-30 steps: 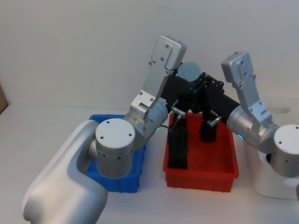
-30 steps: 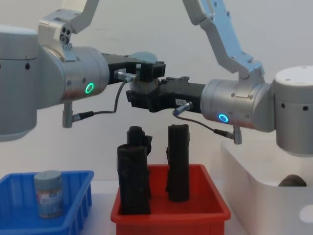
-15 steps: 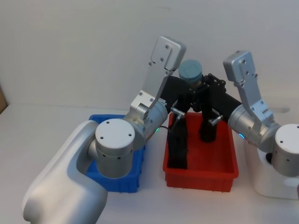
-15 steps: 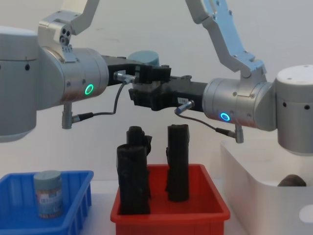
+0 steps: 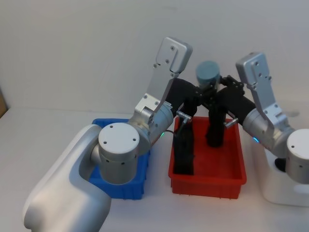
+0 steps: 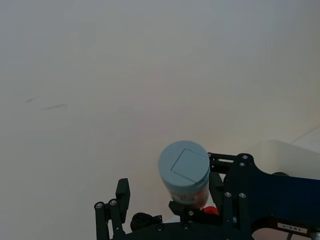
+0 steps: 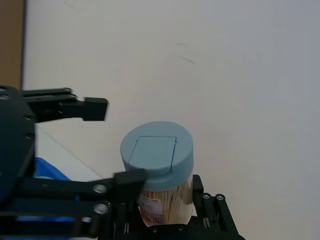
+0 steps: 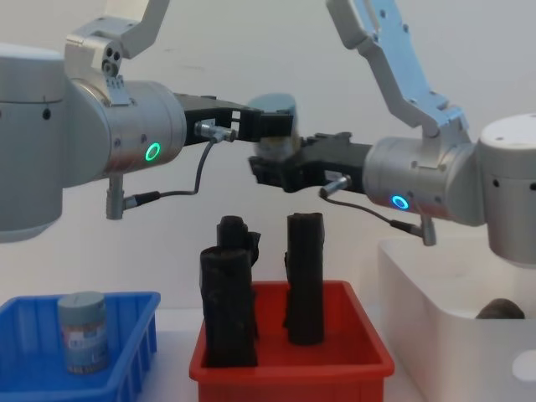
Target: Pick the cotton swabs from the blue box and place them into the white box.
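A jar of cotton swabs with a pale grey-blue lid hangs in the air above the red bin. My right gripper is shut on it from the right side. In the right wrist view the jar sits between that gripper's fingers. My left gripper stands open just to the jar's left, apart from it. A second jar stands upright in the blue box. The white box is at the far right.
A red bin sits between the blue and white boxes and holds three tall black rolls under the grippers. Something dark lies in the white box. The left arm's elbow hides much of the blue box in the head view.
The jar has gone from my left gripper to my right one. The right gripper has pulled away to the right with it, and the left gripper has opened.
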